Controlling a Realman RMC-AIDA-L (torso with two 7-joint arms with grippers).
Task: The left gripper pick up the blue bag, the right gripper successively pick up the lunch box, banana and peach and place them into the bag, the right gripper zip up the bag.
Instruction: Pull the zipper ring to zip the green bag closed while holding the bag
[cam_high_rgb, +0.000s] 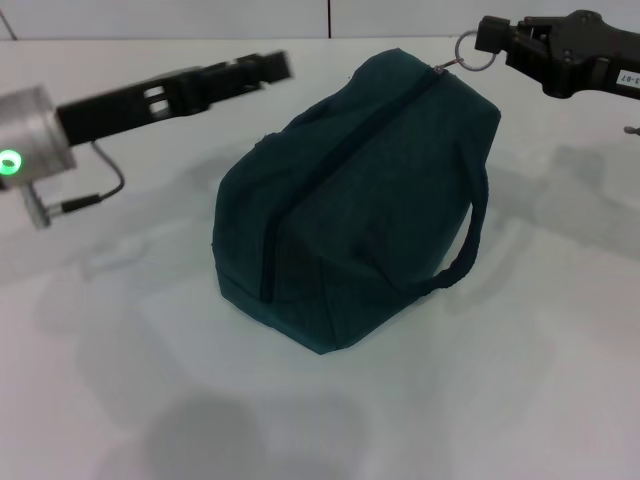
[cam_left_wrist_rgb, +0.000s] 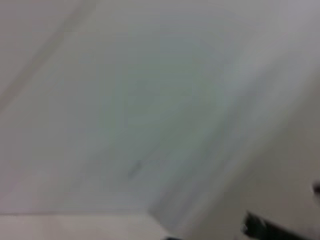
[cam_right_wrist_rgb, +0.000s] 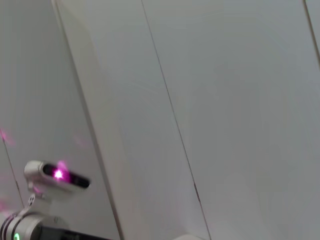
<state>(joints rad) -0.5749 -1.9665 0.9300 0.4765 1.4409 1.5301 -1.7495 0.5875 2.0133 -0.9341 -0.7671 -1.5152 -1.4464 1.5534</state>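
Blue bag (cam_high_rgb: 350, 200) sits mid-table, zip apparently closed; ring pull (cam_high_rgb: 474, 50) is pinched by right gripper (cam_high_rgb: 490, 40) at far right. Left gripper (cam_high_rgb: 270, 66) is empty; whether it's open or closed can't be told. Bag may be dragged if pulled further

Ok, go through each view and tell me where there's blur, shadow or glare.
Head view: the left gripper is motion-smeared; the blue bag is sharp and casts soft grey shadows on the table. Left wrist view: entirely blurred, only a dark gripper finger identifiable at the bottom right. Right wrist view: sharp wall seams, with magenta flare on a white device.
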